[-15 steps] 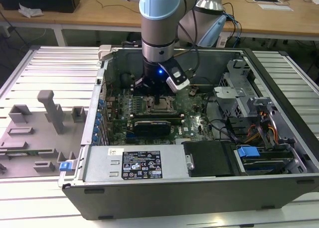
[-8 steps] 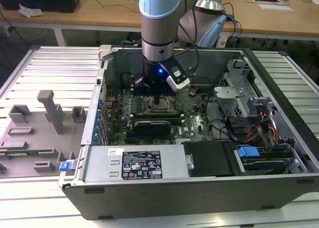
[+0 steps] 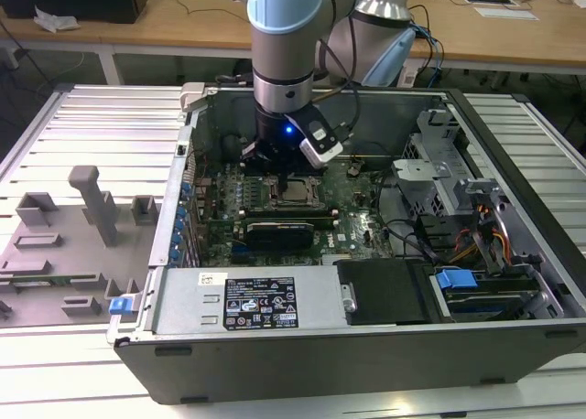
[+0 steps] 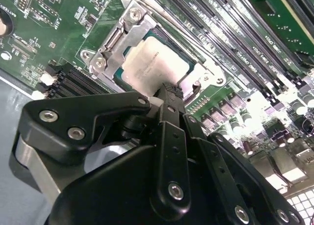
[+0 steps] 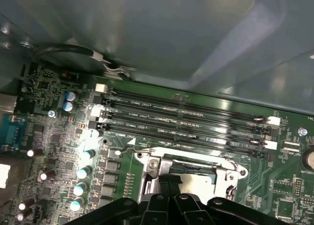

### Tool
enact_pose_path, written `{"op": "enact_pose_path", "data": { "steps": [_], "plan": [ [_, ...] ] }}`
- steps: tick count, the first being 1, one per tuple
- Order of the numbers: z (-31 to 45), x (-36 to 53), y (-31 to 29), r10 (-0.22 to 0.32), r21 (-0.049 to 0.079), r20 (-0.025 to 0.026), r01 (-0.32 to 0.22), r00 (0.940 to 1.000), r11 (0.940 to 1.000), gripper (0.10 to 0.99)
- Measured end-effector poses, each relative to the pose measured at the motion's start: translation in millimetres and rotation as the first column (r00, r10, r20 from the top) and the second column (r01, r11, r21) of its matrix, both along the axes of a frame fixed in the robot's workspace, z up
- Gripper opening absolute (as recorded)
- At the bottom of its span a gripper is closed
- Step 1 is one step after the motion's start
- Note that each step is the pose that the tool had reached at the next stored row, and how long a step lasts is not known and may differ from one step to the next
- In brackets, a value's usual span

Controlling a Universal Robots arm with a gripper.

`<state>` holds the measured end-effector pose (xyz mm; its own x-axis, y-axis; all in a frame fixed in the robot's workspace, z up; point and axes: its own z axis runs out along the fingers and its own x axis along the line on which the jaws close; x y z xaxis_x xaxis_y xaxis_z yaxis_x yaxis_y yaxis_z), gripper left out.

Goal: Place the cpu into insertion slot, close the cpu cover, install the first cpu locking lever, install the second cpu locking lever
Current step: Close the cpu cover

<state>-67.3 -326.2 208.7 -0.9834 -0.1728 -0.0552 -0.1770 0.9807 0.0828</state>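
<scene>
Over on the exterior view's left, a bunch of matte grey plastic fixture blocks sat on the ribbed metal table, right beside the open grey sheet-steel computer case. A white-and-black label sticker was stuck on the silver box along the case's front edge, with print too small to read.

The pale blue and silver arm hung straight down into the case, over the middle of the glossy green circuit board. Its black gripper had its fingers together with nothing between them. The tips were right at the socket's edge, touching the cover or just beside it, couldn't tell which.

The cpu, a small flat square chip with a dull silver-grey top, lay face up in the insertion slot. Its edges were squared up with the frame, and being square it had no long axis. There was faint print on top, not legible. The cpu cover, a thin shiny metal frame plate, lay flat around it, with the chip showing through the window. Long black memory slots ran parallel to one side of the socket.

Near the case's right edge sat a blue plastic tab.
</scene>
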Motion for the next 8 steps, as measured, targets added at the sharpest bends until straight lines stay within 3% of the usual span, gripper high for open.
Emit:
{"op": "enact_pose_path", "data": {
  "steps": [8],
  "plan": [
    [-1.3,-3.8,0.0,-0.02,-0.001,0.0,0.02,0.9998,0.9998,0.106]
  ]
}}
